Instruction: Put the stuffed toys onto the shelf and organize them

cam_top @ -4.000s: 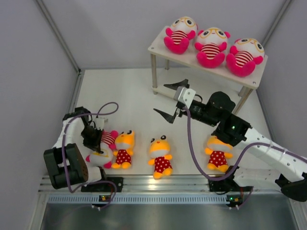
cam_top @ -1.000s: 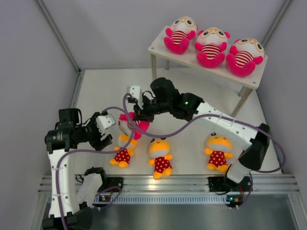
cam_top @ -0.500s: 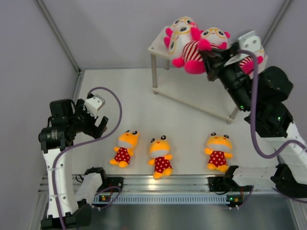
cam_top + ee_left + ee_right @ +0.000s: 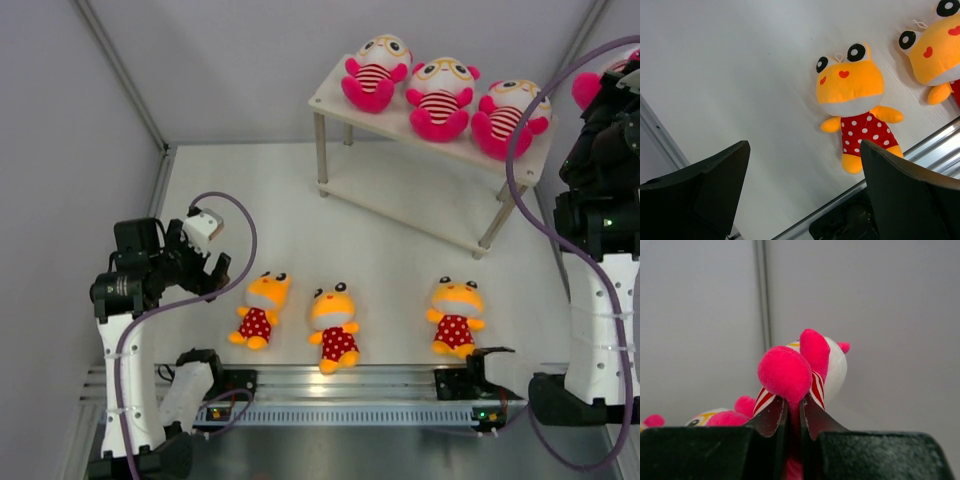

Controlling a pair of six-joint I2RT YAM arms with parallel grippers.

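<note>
Right gripper (image 4: 792,412) is clamped shut on a limb of the pink toy (image 4: 812,362), held high beside the shelf (image 4: 325,97). Left gripper (image 4: 804,152) stands wide open above a yellow toy (image 4: 854,95) on the table (image 4: 300,200). Toys judged light, soft, compressible — pinch deep on body or limb

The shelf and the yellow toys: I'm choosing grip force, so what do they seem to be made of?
Shelf: pale cream boards with a matte face, perhaps painted wood or laminate; the look leaves that open. Its legs look like thin cream-beige wood with a matte face. Yellow toys: soft plush with a fuzzy, non-reflective surface and red polka-dot fabric outfits. The rounded, puffy limbs suggest stuffing.
</note>
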